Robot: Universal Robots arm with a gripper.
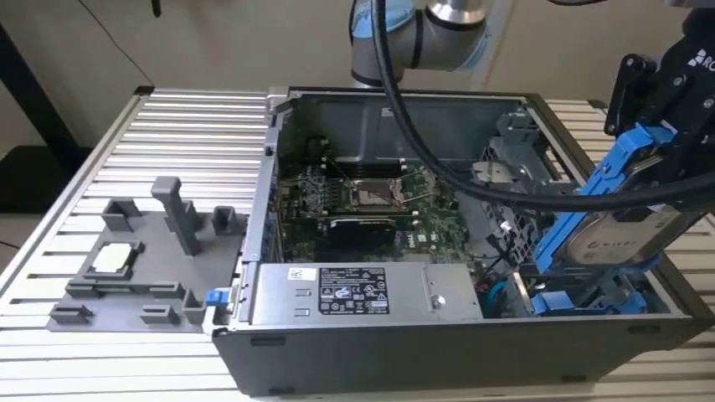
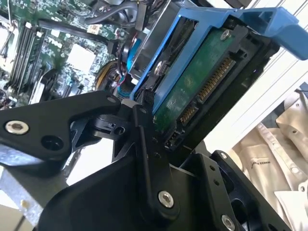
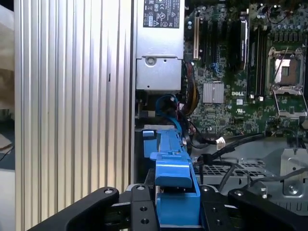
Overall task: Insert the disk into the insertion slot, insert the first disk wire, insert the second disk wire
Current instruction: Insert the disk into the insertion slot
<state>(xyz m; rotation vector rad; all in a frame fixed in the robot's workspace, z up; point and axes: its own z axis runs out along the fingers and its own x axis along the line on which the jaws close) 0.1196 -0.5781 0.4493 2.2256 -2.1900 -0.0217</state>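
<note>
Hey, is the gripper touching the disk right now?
Touching. In the first wrist view the gripper clamps the disk by its blue frame from both sides.

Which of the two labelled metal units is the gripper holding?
The disk, silver in its blue carrier frame, tilted above the insertion slot at the exterior view's right. The gripper is shut on it; the grey power-supply box sits inside the case.

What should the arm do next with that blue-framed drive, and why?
Probably ease the disk a little lower, along its own tilt, toward the slot. The gripper is shut on the disk's blue frame and holds it tilted. Its lower end sits close above the slot's blue fittings, and most of it stands above the case, so it is not yet seated.
</note>
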